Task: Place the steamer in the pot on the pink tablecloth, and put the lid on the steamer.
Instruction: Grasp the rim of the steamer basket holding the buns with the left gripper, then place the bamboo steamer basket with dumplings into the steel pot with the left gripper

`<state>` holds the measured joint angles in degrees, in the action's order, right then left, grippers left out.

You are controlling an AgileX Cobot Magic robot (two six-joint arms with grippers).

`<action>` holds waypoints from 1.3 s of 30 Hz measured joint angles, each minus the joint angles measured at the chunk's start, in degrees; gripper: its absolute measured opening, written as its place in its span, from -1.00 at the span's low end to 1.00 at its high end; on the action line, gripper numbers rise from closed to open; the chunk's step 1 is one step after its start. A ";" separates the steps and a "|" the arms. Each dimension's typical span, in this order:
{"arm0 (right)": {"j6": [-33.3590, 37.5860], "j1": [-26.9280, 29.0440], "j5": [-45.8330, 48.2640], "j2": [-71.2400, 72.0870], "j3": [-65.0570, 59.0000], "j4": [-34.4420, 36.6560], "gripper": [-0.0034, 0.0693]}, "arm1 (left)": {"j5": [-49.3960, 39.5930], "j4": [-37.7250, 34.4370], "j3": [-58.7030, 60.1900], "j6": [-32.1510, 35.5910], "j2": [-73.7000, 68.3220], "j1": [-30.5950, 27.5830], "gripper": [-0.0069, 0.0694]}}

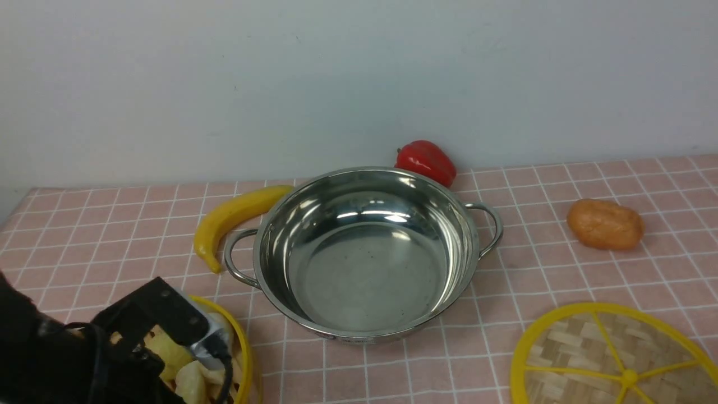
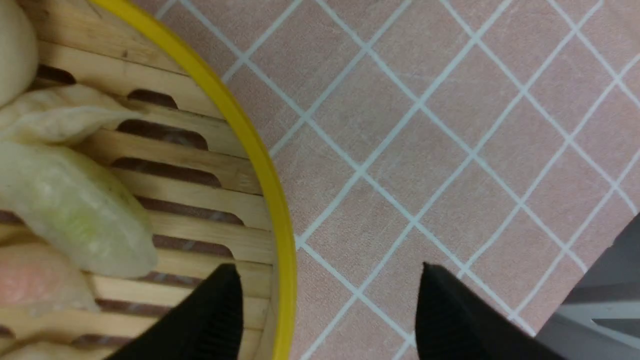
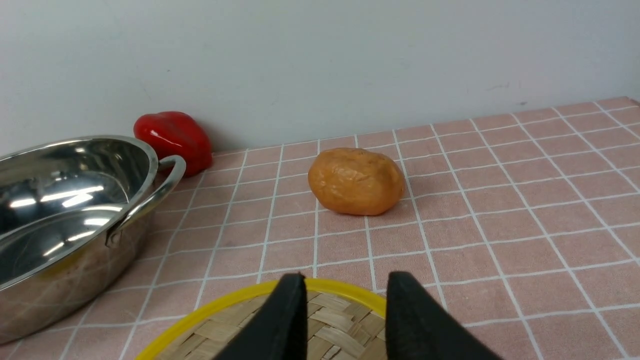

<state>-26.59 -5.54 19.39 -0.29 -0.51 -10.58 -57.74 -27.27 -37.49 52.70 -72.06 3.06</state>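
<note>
Left wrist view: left claw [image 2: 327,266] gapes wide, straddling the rim of the steamer [image 2: 210,172].

Empty shiny pot [image 1: 364,269] upright mid pink tablecloth [image 1: 561,269]. Yellow-rimmed steamer [image 1: 243,343], dumplings [image 2: 75,215] inside, front-left of pot on cloth. Woven lid [image 1: 583,353] flat front-right, apart from pot.

Left arm's a boxy matte-black wrist housing [image 1: 151,314] with a small silvery block [image 1: 205,341] on it and a black cable [image 1: 226,371] looping off. The left fingers [image 2: 200,320] are black tapered wedges with fine ribbing. The right fingers [image 3: 280,320] are the same black.
</note>
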 joint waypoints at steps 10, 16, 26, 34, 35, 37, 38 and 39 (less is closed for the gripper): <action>0.00 0.00 -0.05 0.00 0.00 0.00 -0.24 | 9.72 1.87 -0.05 -3.14 -15.18 5.37 0.06; 0.00 0.00 -0.05 0.00 0.00 0.00 -0.24 | 8.80 2.40 -1.25 -8.66 -18.68 5.37 -0.36; 0.00 0.00 -0.11 0.00 0.00 0.00 -0.24 | -4.63 19.89 -9.91 -18.13 -14.62 5.48 -0.75; 0.00 0.00 -0.11 0.00 0.00 0.00 -0.24 | -12.74 26.08 -24.29 -16.64 -5.77 5.48 -0.74; 0.00 0.00 -0.11 0.00 0.00 0.00 -0.24 | -12.80 25.70 -28.17 -13.51 -4.87 5.48 -0.74; 0.00 0.00 -0.11 0.00 0.00 0.00 -0.24 | -12.80 24.61 -30.50 -11.01 -4.71 5.48 -0.74; 0.00 0.00 -0.11 0.00 0.00 0.00 -0.24 | -12.80 21.79 -33.00 -7.42 -4.76 5.48 -0.74; 0.00 0.00 -0.16 0.00 0.00 0.00 -0.24 | -12.86 19.54 -34.13 -4.95 -4.91 5.48 -0.74</action>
<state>-26.59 -5.54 19.23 -0.29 -0.51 -10.58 -70.61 -7.74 -71.62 47.75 -76.98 8.54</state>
